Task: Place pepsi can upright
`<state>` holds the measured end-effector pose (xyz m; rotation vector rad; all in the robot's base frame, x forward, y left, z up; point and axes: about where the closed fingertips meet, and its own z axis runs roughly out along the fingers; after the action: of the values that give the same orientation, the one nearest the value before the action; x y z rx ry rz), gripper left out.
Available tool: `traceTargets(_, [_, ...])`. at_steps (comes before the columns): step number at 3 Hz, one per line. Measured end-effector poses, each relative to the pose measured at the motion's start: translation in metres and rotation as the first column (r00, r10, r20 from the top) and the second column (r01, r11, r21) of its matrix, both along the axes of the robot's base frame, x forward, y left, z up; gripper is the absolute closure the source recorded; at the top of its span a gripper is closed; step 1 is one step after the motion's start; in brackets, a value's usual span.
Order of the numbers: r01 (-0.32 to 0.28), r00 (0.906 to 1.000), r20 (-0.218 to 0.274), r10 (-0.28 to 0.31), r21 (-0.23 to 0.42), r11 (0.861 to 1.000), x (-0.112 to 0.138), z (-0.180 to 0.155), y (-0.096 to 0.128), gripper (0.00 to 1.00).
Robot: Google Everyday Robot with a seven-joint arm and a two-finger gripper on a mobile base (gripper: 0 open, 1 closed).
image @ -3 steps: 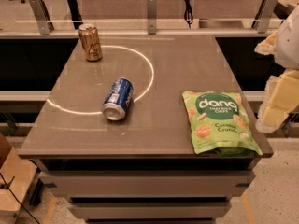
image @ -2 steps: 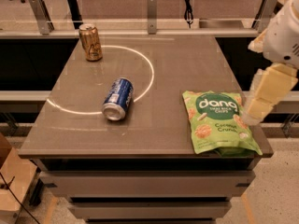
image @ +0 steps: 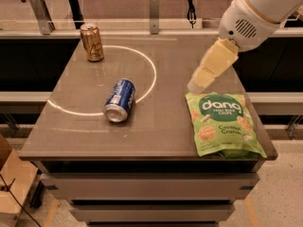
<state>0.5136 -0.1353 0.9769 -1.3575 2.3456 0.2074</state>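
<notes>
Nearest, on the right front corner of the grey worktop (image: 161, 131): a green chip bag (image: 222, 124), lying flat, label up. Farther back and left of centre: the pepsi can (image: 120, 100), on its side, not upright. Long axis running near to far, tilted slightly rightward at the far end; one silver end toward the worktop's front edge, blue body pointing away to the rear. Resting on the near arc of a white circle (image: 150, 82) marked on the worktop, mostly inside it. Right of the can and well apart from it: the gripper (image: 195, 85), cream-coloured, slanting down from the upper right, tip just beyond the bag's far left corner; whether spread or pressed together, cannot tell. Farthest, at the rear left: a gold can (image: 92, 42), upright, beside the circle's far edge.
</notes>
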Motion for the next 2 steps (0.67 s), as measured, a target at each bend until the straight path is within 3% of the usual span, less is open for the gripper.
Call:
traceTargets(1, [0.05, 0.9986, -0.02, -0.049, 0.032, 0.998, 0.0051, 0.0002, 0.006, 0.0])
traceTargets(2, [0.047, 0.9987, -0.019, -0.047, 0.031, 0.998, 0.005, 0.0003, 0.0061, 0.0])
